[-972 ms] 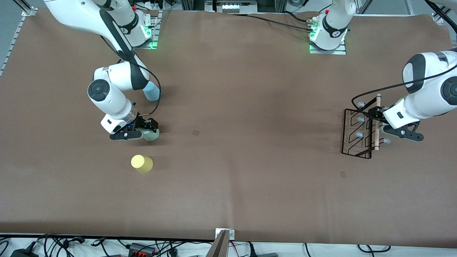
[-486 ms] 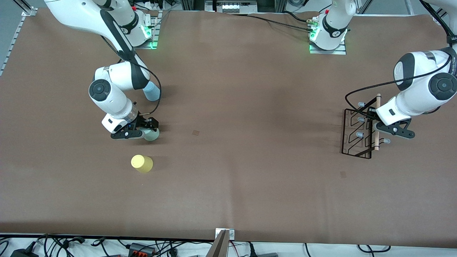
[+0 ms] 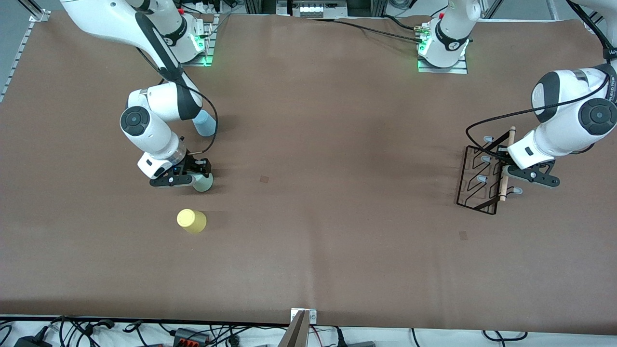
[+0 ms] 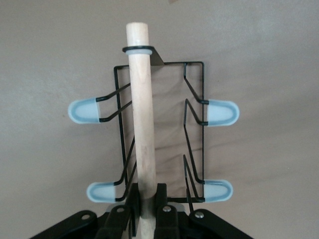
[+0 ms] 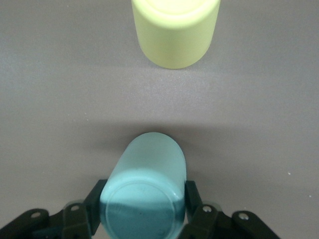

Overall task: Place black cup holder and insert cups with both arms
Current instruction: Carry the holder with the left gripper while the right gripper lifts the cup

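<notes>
The black cup holder (image 3: 475,179) sits at the left arm's end of the table, its grey-tipped pegs (image 4: 87,110) sticking out to both sides. My left gripper (image 3: 504,167) (image 4: 147,193) is shut on the holder's light wooden rod handle (image 4: 141,119). At the right arm's end, my right gripper (image 3: 194,174) (image 5: 144,201) is shut on the pale green cup (image 3: 203,182) (image 5: 144,189), one finger on each side. The yellow cup (image 3: 191,220) (image 5: 174,30) stands nearer the front camera than the green one. The light blue cup (image 3: 206,124) stands farther back, half hidden by the right arm.
Brown cloth (image 3: 318,159) covers the table. The two arm bases (image 3: 443,46) are bolted along the edge farthest from the front camera. A metal bracket (image 3: 302,325) and loose cables (image 3: 193,332) lie along the nearest edge.
Both grippers have closed, the left on the wooden rod and the right on the green cup. The holder has shifted slightly toward the table's middle and tilted.
</notes>
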`<control>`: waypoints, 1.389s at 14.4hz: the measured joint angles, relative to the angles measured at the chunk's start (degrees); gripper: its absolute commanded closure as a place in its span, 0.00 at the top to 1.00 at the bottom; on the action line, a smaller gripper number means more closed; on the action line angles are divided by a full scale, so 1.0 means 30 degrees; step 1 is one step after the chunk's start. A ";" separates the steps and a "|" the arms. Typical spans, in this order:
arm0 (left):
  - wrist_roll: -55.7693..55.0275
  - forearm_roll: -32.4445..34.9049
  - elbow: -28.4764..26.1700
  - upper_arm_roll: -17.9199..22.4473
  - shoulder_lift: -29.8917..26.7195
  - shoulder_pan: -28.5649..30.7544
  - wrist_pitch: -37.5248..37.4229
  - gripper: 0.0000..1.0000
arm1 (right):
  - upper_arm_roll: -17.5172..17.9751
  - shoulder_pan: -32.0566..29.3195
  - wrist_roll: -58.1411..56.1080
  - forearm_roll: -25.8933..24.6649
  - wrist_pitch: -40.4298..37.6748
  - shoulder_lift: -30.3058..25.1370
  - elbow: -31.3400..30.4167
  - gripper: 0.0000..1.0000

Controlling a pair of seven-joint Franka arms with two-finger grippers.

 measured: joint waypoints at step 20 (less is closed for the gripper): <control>-1.9963 -0.2800 0.9371 -0.7107 0.4661 -0.7367 -0.5495 0.01 | -0.0454 -0.2212 -0.5162 -0.0052 -1.4762 -0.5381 0.5738 0.15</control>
